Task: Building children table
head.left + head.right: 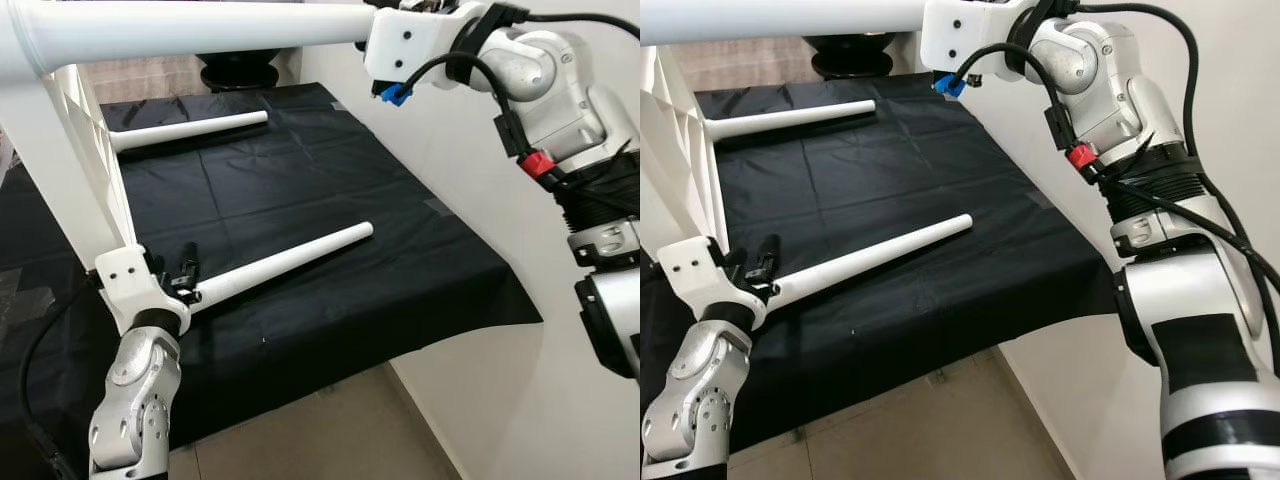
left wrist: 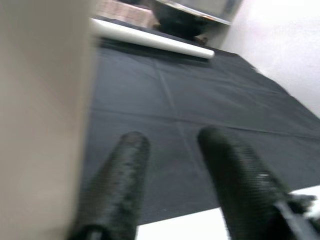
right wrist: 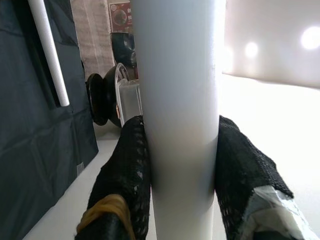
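A white children's table lies tipped on its side, its ribbed underside (image 1: pixel 85 160) at my left. Three white legs stick out from it: a top leg (image 1: pixel 200 30), a far leg (image 1: pixel 190 130) and a near leg (image 1: pixel 285 262) over the black cloth. My right gripper (image 3: pixel 180 127) is shut on the top leg, one black finger (image 3: pixel 127 165) pressed to each side of it. My left gripper (image 1: pixel 185 275) is open beside the base of the near leg, close to the table's underside; its fingers (image 2: pixel 122 175) stand apart over the cloth.
A black cloth (image 1: pixel 330 180) covers a raised work table under the children's table. A white wall (image 1: pixel 450 200) runs along its right edge. A black round object (image 1: pixel 240 70) stands at the back. Bare beige floor (image 1: pixel 330 430) lies in front of the cloth.
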Controlling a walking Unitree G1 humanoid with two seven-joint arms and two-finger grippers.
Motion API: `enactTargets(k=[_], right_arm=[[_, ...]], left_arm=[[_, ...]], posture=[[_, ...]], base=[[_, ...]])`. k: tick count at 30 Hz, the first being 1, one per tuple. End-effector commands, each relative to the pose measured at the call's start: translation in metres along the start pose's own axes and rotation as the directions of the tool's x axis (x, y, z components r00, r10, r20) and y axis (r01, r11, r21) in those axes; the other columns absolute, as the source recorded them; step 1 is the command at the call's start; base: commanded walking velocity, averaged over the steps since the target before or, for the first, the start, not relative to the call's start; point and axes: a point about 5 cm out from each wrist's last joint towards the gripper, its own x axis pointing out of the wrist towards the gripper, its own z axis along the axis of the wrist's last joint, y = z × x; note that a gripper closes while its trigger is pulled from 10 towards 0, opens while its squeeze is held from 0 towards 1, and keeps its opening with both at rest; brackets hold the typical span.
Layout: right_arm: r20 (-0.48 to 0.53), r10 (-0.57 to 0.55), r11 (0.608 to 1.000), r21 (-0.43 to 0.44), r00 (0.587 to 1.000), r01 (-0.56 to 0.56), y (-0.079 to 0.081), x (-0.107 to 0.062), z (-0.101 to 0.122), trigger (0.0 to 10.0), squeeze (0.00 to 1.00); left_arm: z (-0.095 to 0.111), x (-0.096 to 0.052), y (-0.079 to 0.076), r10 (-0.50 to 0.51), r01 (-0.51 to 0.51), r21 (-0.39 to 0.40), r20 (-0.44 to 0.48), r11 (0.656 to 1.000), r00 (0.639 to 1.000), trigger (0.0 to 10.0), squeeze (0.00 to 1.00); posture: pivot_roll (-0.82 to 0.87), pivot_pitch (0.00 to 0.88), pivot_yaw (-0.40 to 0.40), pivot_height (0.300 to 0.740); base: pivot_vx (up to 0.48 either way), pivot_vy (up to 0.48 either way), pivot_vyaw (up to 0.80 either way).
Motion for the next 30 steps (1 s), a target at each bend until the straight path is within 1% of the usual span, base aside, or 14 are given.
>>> enactTargets(k=[1,3,5,7,11,14,16,20,23,25,27,28,29,30], right_arm=[[-0.001,-0.002,1.000,0.028,1.000,0.002,0.000,0.000,-0.002,0.0,0.00],[0.000,-0.001,1.000,0.029,1.000,0.001,0.000,0.000,-0.002,0.0,0.00],[0.002,0.002,0.999,0.032,1.000,-0.002,0.001,-0.001,-0.003,0.0,0.00],[0.002,0.002,0.999,0.032,1.000,-0.002,0.001,-0.001,-0.003,0.0,0.00],[-0.043,0.029,0.997,0.076,0.999,-0.026,0.007,-0.003,-0.014,0.0,0.00],[-0.088,0.044,0.992,0.120,0.995,-0.033,0.012,-0.005,-0.023,0.0,0.00],[-0.144,0.069,0.981,0.191,0.987,-0.040,0.022,-0.011,-0.037,0.0,0.00],[-0.341,0.059,0.891,0.443,0.938,0.105,0.048,-0.033,-0.081,0.0,0.00],[-0.398,0.076,0.858,0.494,0.914,0.143,0.061,-0.041,-0.093,0.0,0.00],[-0.439,0.119,0.764,0.613,0.891,0.200,0.096,-0.045,-0.101,0.0,0.00],[-0.439,0.119,0.764,0.613,0.891,0.200,0.096,-0.045,-0.101,0.0,0.00],[-0.447,0.147,0.701,0.676,0.882,0.226,0.116,-0.046,-0.101,0.0,0.00],[-0.422,0.185,0.589,0.770,0.888,0.243,0.147,-0.041,-0.090,0.0,0.00],[-0.372,0.231,0.442,0.863,0.899,0.244,0.180,-0.032,-0.069,0.0,0.00]], left_arm=[[-0.002,0.001,0.010,0.056,-0.056,0.017,-0.006,0.998,0.998,0.0,0.00],[-0.003,0.001,0.016,0.099,-0.099,0.012,-0.019,0.995,0.995,0.0,0.00],[-0.010,0.001,0.040,0.227,-0.228,-0.014,-0.064,0.974,0.972,0.0,0.00],[-0.010,0.001,0.040,0.227,-0.228,-0.014,-0.064,0.974,0.972,0.0,0.00],[-0.017,-0.004,0.089,0.432,-0.437,-0.031,-0.100,0.899,0.896,0.0,0.00],[-0.013,-0.006,0.103,0.480,-0.482,-0.015,-0.076,0.876,0.874,0.0,0.00],[0.002,-0.006,0.115,0.507,-0.507,0.000,-0.012,0.862,0.862,0.0,0.00],[0.080,0.007,0.133,0.476,-0.514,0.070,0.289,0.855,0.831,0.0,0.00],[0.111,0.010,0.133,0.436,-0.511,0.106,0.395,0.853,0.809,0.0,0.00],[0.166,0.015,0.120,0.316,-0.488,0.183,0.562,0.853,0.764,0.0,0.00],[0.166,0.015,0.120,0.316,-0.488,0.183,0.562,0.853,0.764,0.0,0.00],[0.189,0.015,0.110,0.250,-0.476,0.220,0.628,0.851,0.737,0.0,0.00],[0.218,0.014,0.092,0.148,-0.453,0.276,0.698,0.848,0.701,0.0,0.00],[0.241,0.013,0.072,0.038,-0.428,0.337,0.748,0.839,0.663,0.0,0.00]], posture=[[-0.10,0.030,-0.094,0.740],[-0.10,0.030,-0.094,0.740],[-0.10,0.035,-0.094,0.740],[-0.10,0.035,-0.094,0.740],[-0.11,0.036,-0.100,0.740],[-0.10,0.036,-0.104,0.740],[-0.09,0.035,-0.110,0.740],[-0.07,0.030,-0.111,0.740],[-0.07,0.030,-0.111,0.740],[-0.06,0.024,-0.111,0.740],[-0.06,0.024,-0.111,0.740],[-0.06,0.024,-0.111,0.740],[-0.04,0.018,-0.107,0.740],[-0.03,0.014,-0.099,0.740]], base=[[0.000,0.000,0.00],[0.000,0.000,0.00],[0.000,0.000,0.00],[0.000,0.000,0.00],[0.000,0.000,0.00],[0.000,0.000,0.00],[0.000,0.000,0.00],[0.000,0.000,0.00],[0.000,0.000,0.00],[0.000,0.000,0.00],[0.000,0.000,0.00],[0.000,0.000,0.00],[0.000,0.000,0.00],[0.000,0.000,0.00]])
